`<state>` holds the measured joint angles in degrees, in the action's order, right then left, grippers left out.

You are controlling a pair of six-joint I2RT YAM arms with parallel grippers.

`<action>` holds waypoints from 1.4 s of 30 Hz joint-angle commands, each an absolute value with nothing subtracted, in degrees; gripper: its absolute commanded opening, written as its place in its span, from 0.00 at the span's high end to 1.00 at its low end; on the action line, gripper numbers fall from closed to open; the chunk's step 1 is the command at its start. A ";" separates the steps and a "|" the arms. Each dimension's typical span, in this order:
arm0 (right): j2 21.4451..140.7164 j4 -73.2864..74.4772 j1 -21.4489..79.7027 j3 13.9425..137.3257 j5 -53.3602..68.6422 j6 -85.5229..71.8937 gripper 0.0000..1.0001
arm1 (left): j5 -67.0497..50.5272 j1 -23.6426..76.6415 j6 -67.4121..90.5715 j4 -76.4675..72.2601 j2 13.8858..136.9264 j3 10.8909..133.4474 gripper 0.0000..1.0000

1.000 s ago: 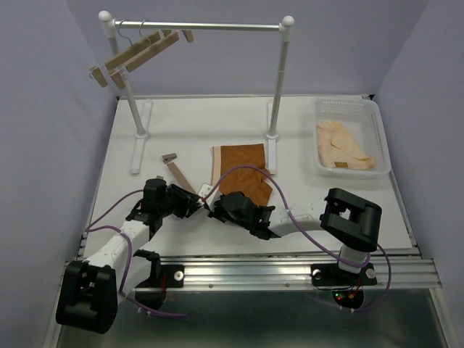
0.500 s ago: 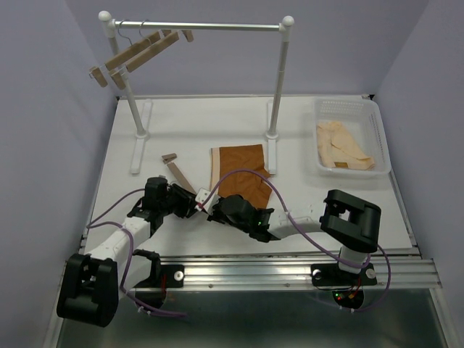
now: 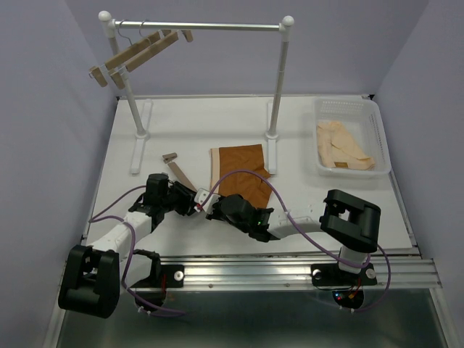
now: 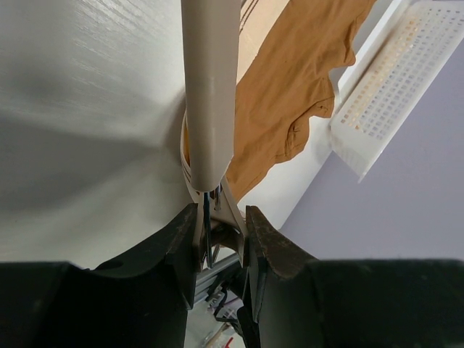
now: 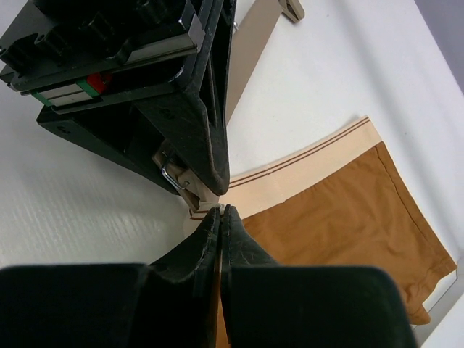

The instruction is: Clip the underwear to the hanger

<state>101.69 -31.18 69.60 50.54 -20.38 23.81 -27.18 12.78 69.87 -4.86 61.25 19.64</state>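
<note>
**Entry: hanger clip and waistband corner, both gripped**

- Change over the last second: the left wrist sits slightly farther from the near edge of the counter (image 3: 217,119). The hanger's far clip is unmoved.
- Left gripper (image 4: 217,217): jaws narrow, pinching the near clip of the hanger (image 4: 210,87). The bar runs away beyond them.
- Right gripper (image 5: 221,212): jaws pressed together on the pale waistband corner of the underwear (image 5: 341,217), just beside that clip.
- Whether fabric sits inside the clip cannot be told.
- The garment lies flat beyond the right jaws.
- Top view: both sets of jaw tips are hidden under the wrists.
- Well beyond the jaws: rack (image 3: 196,27) and, far to the right, basket (image 3: 373,119) holding a cream garment (image 3: 344,148).
</note>
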 commanded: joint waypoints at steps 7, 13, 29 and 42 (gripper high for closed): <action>101.34 -36.91 70.66 52.56 -21.62 24.35 0.99 | -30.85 13.10 70.14 -2.90 61.61 20.83 1.00; 101.08 -36.91 71.28 52.12 -21.53 24.00 0.99 | -31.38 13.10 70.49 -2.72 61.79 21.27 1.00; 100.37 -36.65 72.33 52.03 -21.53 23.47 0.99 | -31.90 13.10 71.37 -2.72 61.26 20.48 0.76; 98.53 -35.42 72.33 50.01 -23.38 22.24 0.99 | -27.69 13.01 68.73 4.39 58.10 24.25 0.17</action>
